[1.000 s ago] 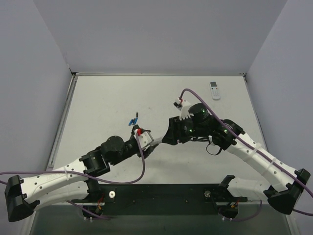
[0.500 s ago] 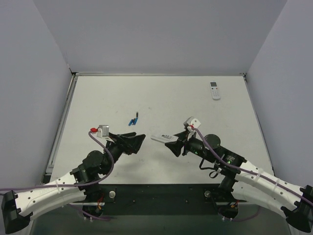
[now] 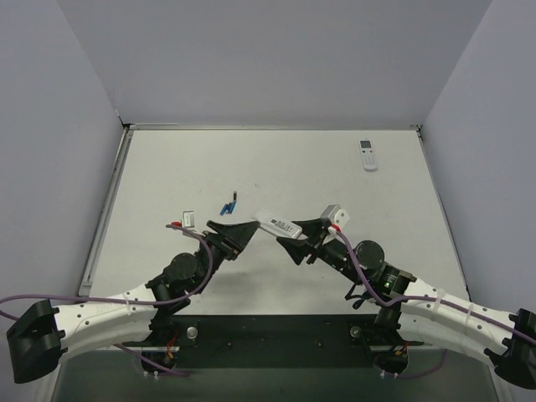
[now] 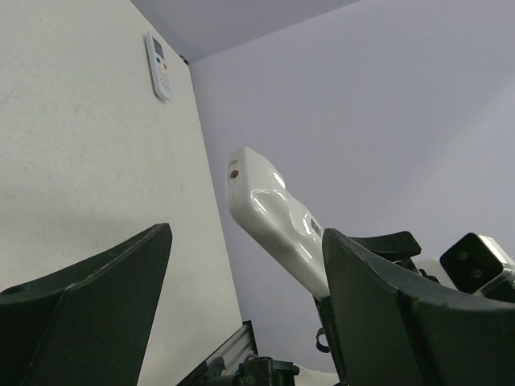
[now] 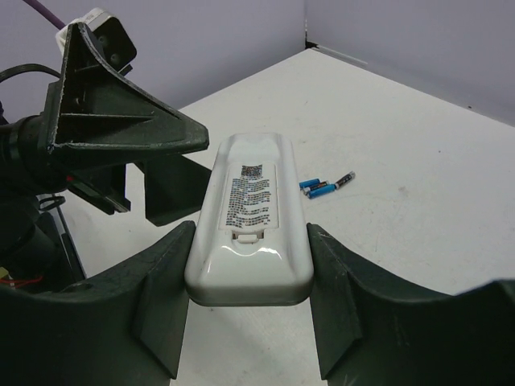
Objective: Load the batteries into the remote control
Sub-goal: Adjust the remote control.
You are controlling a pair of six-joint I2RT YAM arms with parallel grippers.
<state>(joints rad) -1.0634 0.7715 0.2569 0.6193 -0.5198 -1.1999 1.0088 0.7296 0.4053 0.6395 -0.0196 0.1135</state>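
Above the table, the right jaws clamp the remote, label side up. Just beside its tip the left jaws gape wide. Batteries lie beyond.

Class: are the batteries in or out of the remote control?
Out: the batteries lie on the table, apart from the remote control in the right gripper.

White arms, blk fingers, purple cables
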